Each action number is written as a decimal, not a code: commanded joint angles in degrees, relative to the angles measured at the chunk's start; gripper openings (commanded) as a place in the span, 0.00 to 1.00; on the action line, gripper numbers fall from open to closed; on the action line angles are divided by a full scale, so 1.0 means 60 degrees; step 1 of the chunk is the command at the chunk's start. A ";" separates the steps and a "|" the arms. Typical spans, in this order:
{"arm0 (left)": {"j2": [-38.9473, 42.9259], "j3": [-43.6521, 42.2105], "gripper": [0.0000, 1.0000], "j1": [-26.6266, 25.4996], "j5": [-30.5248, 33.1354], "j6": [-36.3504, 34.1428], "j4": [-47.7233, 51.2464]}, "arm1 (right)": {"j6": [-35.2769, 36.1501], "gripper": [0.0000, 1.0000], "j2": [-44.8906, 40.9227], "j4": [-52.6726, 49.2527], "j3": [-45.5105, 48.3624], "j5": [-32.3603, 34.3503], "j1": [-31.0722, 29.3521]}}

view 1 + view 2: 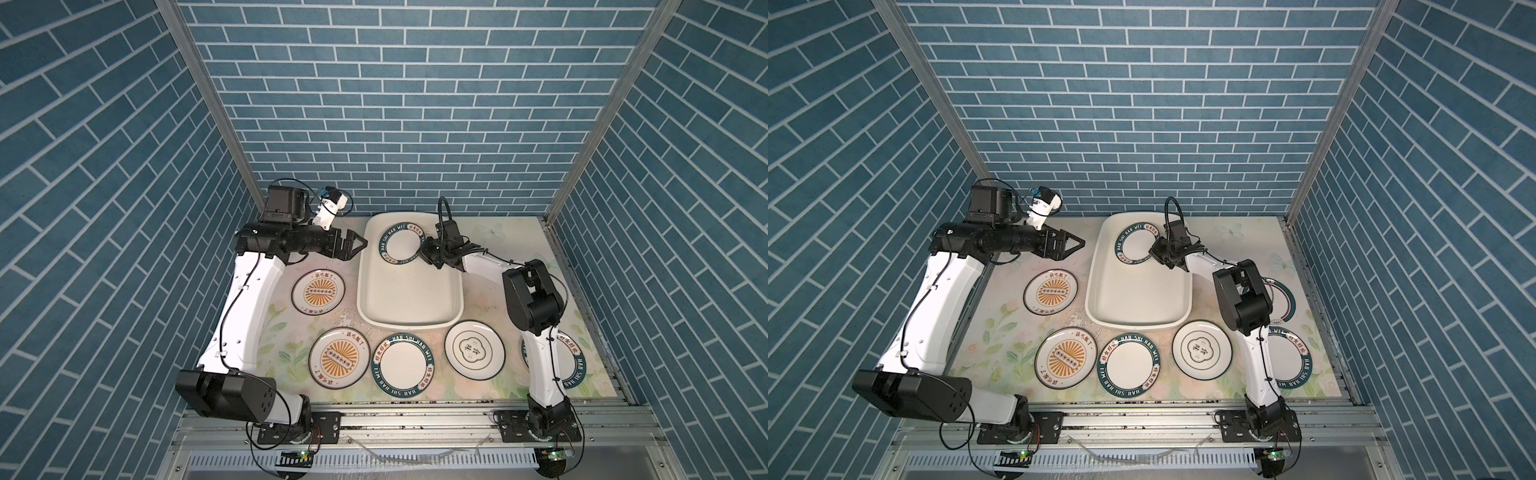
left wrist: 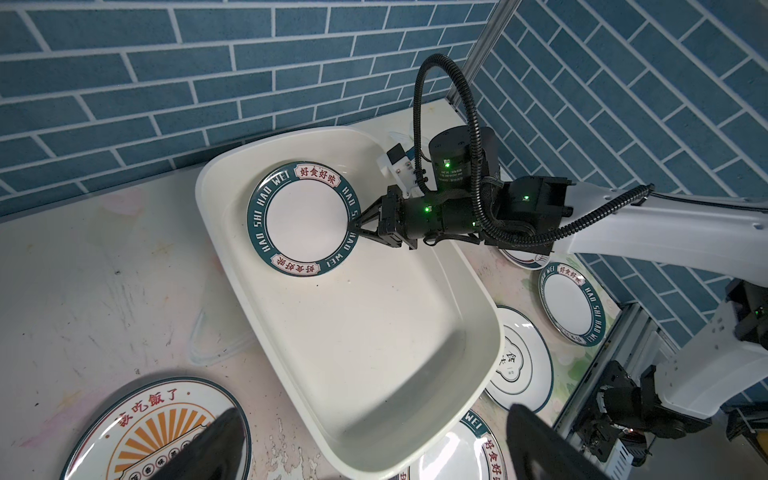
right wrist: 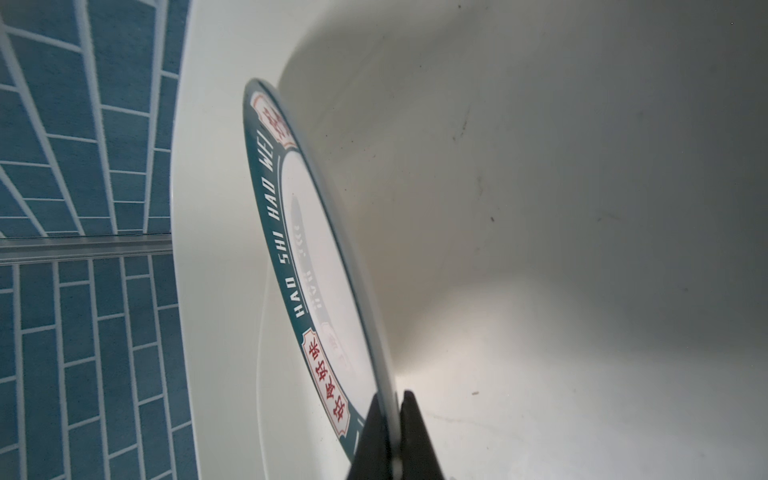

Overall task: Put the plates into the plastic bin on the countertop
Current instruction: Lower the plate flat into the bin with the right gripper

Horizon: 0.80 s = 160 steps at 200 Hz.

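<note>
A: Risk here?
B: Thin grip. The right hand [image 2: 356, 226] pinches just the rim of the green-rimmed plate [image 2: 302, 218], so it cd pivot or slip & clatter into the plastic bin [image 2: 374, 332].
A: Plate vs hand?
B: Juts out past the fingertips, over the bin's far end. Beside the bin, left hand [image 1: 359, 245] is wide, empty.

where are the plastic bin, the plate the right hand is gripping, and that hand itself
plastic bin [image 1: 409, 291]: in a top view, on its bare floor
held green-rimmed plate [image 1: 401, 244]: in a top view, on its white centre
right hand [image 2: 357, 226]: in the left wrist view, midway between its fingertips, at the plate's rim
</note>
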<state>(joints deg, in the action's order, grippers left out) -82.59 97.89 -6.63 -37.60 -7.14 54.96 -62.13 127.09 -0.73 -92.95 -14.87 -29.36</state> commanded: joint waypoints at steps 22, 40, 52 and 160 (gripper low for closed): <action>0.0187 -0.0108 1.00 0.0066 -0.0207 -0.0011 -0.0017 | -0.0525 0.00 0.0412 0.0567 -0.0459 -0.0317 -0.0008; 0.0188 -0.0091 1.00 0.0066 -0.0207 -0.0025 -0.0019 | -0.0512 0.00 0.0399 0.0592 -0.0382 -0.0182 -0.0036; 0.0187 -0.0097 1.00 0.0079 -0.0207 -0.0013 -0.0005 | -0.0514 0.00 0.0418 0.0635 -0.0315 -0.0143 -0.0039; 0.0215 -0.0058 1.00 0.0117 -0.0252 -0.0019 -0.0005 | -0.0578 0.10 0.0586 0.0672 -0.0267 -0.0189 -0.0035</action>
<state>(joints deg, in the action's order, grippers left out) -82.48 97.89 -6.42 -38.44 -7.14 54.96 -64.31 129.51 0.97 -93.41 -15.68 -29.36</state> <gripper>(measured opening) 0.995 0.092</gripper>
